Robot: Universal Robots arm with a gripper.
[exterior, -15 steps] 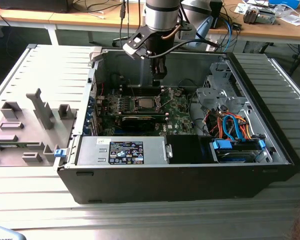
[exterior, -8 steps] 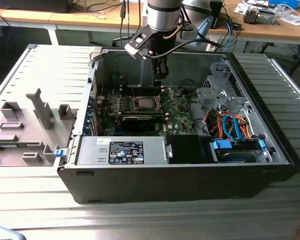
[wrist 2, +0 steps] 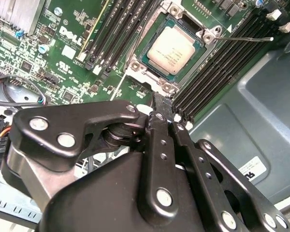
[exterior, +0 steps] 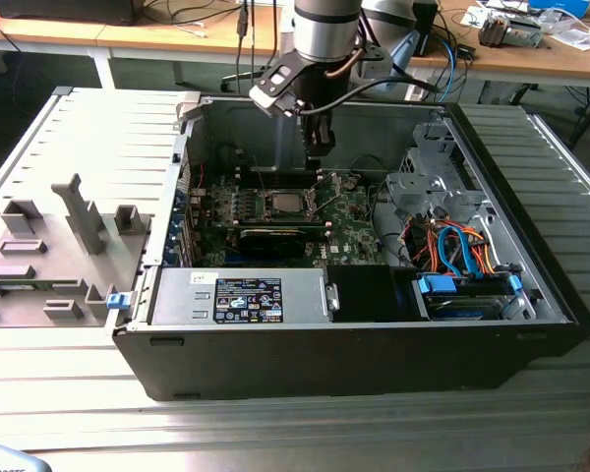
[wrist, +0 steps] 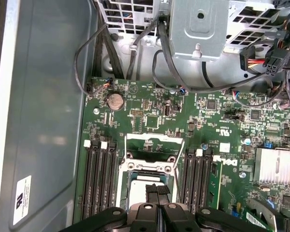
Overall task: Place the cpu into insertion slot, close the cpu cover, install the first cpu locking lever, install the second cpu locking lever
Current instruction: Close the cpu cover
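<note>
With the cpu (wrist 2: 171, 48) seated in the insertion slot (wrist 2: 137, 67) just beyond the gripper (wrist 2: 163, 107), its fingertips together and empty, the cpu cover (wrist: 154, 137) seems open and a locking lever (wrist 2: 246, 38) unlatched.

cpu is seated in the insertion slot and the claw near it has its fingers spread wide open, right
Not quite. The cpu is seated in the insertion slot and the claw is near it, but its fingers are shut together with nothing between them, not spread open. The second wrist view shows this.
</note>
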